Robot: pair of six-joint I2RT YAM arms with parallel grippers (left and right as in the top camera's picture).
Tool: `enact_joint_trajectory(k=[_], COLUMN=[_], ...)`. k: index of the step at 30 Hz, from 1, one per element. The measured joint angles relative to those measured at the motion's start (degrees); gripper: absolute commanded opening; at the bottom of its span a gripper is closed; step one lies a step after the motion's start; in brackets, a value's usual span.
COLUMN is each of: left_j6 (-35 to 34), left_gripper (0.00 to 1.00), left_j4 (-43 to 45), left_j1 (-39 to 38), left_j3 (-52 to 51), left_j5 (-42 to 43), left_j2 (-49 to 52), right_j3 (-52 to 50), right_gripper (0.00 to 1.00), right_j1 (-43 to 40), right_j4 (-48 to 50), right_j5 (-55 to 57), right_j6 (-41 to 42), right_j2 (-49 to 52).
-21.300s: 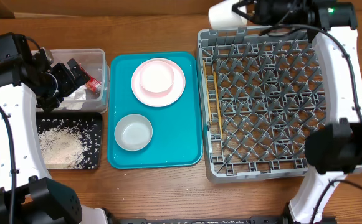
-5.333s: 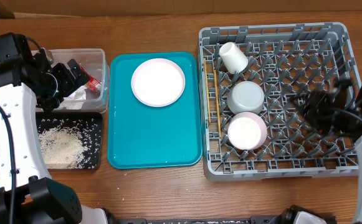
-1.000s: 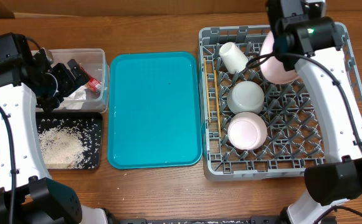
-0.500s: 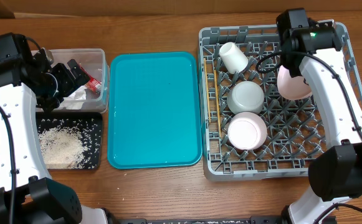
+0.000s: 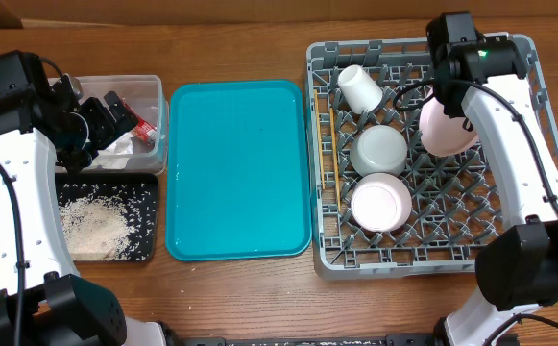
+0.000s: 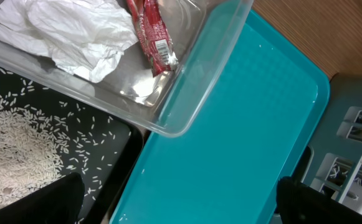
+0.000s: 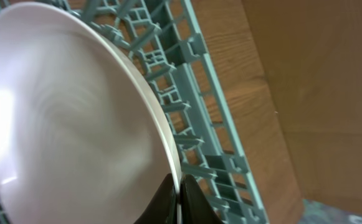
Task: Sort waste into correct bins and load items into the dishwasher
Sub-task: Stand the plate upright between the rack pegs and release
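My right gripper is shut on the rim of the pale pink plate, which it holds on edge over the grey dish rack; the plate fills the left half of the right wrist view. In the rack lie the white cup, two overturned bowls and the chopsticks along its left edge. My left gripper is open and empty over the clear tub, which holds the white napkin and the red wrapper. Rice lies in the black tray.
The teal tray lies bare between the bins and the rack, and shows in the left wrist view. Wooden table all round; the right arm spans the rack's right side.
The plate has left the teal tray and gone to the rack in my right gripper. In the last half second it shifted slightly left and tilted. The left arm has not moved.
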Motion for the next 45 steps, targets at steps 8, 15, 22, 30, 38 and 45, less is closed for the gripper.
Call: enact_joint_trajectory(k=[8, 15, 22, 30, 38, 45], left_j6=[0.0, 0.0, 0.0, 0.0, 0.0, 0.0], left_gripper=[1.00, 1.00, 1.00, 1.00, 1.00, 1.00], left_j4=[0.0, 0.0, 0.0, 0.0, 0.0, 0.0], left_j1=[0.0, 0.0, 0.0, 0.0, 0.0, 0.0], left_j3=[0.0, 0.0, 0.0, 0.0, 0.0, 0.0], left_j5=[0.0, 0.0, 0.0, 0.0, 0.0, 0.0], left_j2=[0.0, 0.0, 0.0, 0.0, 0.0, 0.0], right_j3=[0.0, 0.0, 0.2, 11.3, 14.2, 14.2], right_gripper=[0.05, 0.49, 0.51, 0.84, 1.00, 1.00], right_j1=[0.5, 1.1, 1.2, 2.7, 3.7, 3.7], right_j4=[4.8, 5.2, 5.3, 4.5, 4.8, 4.8], right_j5=[-4.5, -8.6, -10.1, -20.0, -41.1, -45.2], right_j6=[-0.2, -0.3, -1.1, -1.1, -1.5, -1.5], right_j2=[0.0, 0.0, 0.0, 0.2, 0.0, 0.0])
